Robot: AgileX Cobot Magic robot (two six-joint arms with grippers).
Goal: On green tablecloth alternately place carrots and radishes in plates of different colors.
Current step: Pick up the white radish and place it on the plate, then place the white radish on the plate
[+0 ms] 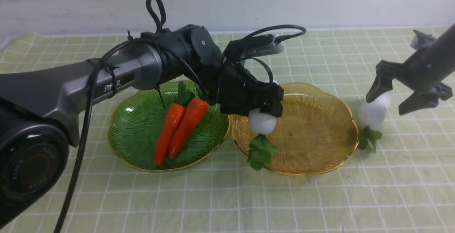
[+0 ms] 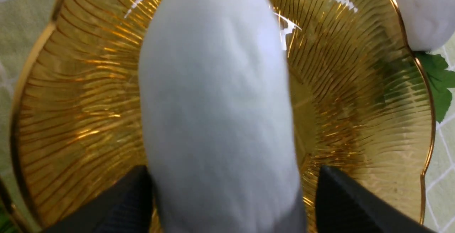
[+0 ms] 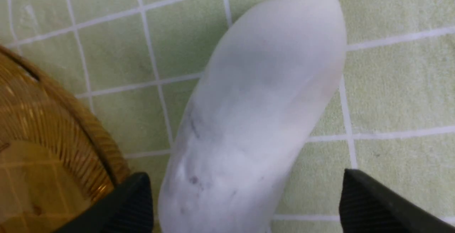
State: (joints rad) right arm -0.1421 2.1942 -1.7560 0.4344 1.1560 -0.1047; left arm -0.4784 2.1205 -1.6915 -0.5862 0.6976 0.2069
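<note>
One plump white toy radish [image 1: 262,122], leaf tuft toward the near rim, sits over the left part of the amber ribbed plastic plate [image 1: 320,133], between the jaws of your left gripper [image 1: 263,113]. Your left arm [image 1: 106,76] reaches in from the near left across the deep green ribbed plate [image 1: 138,126], wrist tipped down. One finger [image 2: 131,197] lies against the radish and a sliver of plate shows beside the other, so you cannot tell whether it grips. Your right arm [image 1: 433,59] slants down from the right. Your right gripper [image 1: 387,103] is spread wide over the second white radish [image 1: 375,112], which lies on the pale green grid-lined tablecloth [image 1: 320,197] just right of the amber plate. Two glossy orange toy carrots [image 1: 170,130] lie side by side in the green plate.
</note>
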